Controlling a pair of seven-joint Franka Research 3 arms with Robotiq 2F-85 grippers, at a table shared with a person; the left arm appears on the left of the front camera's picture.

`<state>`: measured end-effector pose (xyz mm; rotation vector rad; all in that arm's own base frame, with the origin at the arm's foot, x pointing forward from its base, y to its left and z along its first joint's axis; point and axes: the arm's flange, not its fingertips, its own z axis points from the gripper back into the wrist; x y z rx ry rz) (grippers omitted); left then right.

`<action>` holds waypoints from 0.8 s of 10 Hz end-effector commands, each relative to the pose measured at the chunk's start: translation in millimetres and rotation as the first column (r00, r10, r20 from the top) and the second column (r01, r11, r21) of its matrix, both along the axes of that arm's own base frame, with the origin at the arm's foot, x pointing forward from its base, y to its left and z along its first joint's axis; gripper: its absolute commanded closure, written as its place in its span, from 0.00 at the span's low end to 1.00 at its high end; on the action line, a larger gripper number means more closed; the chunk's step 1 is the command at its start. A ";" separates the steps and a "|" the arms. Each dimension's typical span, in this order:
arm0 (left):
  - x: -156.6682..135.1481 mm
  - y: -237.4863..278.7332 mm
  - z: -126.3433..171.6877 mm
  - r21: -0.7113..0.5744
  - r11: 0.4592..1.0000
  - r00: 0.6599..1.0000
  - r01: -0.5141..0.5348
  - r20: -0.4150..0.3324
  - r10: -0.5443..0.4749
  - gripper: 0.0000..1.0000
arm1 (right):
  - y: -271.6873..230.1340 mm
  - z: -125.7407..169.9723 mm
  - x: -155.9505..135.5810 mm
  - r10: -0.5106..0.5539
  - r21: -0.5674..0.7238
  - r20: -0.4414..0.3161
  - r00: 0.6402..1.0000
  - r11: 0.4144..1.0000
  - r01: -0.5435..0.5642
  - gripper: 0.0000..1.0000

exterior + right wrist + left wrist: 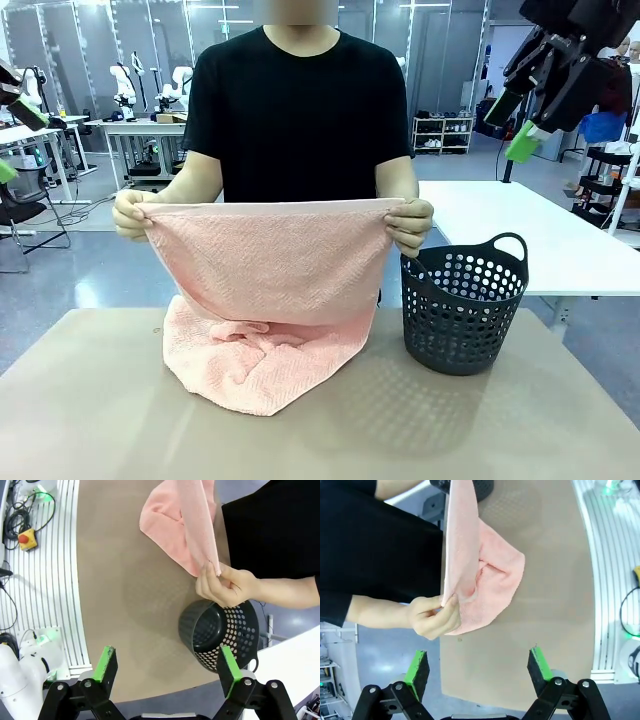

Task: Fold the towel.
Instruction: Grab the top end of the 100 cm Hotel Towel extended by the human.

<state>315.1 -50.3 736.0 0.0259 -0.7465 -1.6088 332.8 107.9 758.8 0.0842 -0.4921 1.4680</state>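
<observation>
Nearest to us, our left pincer (477, 666) hangs released, jaws wide with nothing between them, high over the tabletop (90, 400) on the side away from the basket (465, 312); our right pincer (166, 661) is released too, empty, and looks down on the basket from above.

Farther out, the towel (268, 275) sits just beside the basket, on the side toward our left arm; its lower half lies crumpled on the tabletop with a rumpled fold in the middle, while its upper edge is lifted and stretched taut. The person pinches that edge at its two corners; one hand (410, 224) is just above the basket's rim on its towel side, and the other hand (134, 215) is well away from the basket.

We judge the step in hand to be taking the towel's raised edge from the person before the first fold; no neat fold shows yet. To do it well, we think the taut edge should be held level and carried away from the basket, so the cloth doesn't drape over the rim; the crumpled lower part should be drawn out smooth first, or the fold will trap wrinkles; soft terry sags, so corner ought to meet corner before the crease is pressed. As our pincers join in, each should take an upper corner, pinching one layer only.
</observation>
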 end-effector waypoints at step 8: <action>69.1 -130.0 10.7 0.236 0.969 0.991 -0.072 -0.091 0.096 0.00 | 126.6 -25.4 77.6 0.057 -0.138 0.055 0.997 0.989 -0.049 0.00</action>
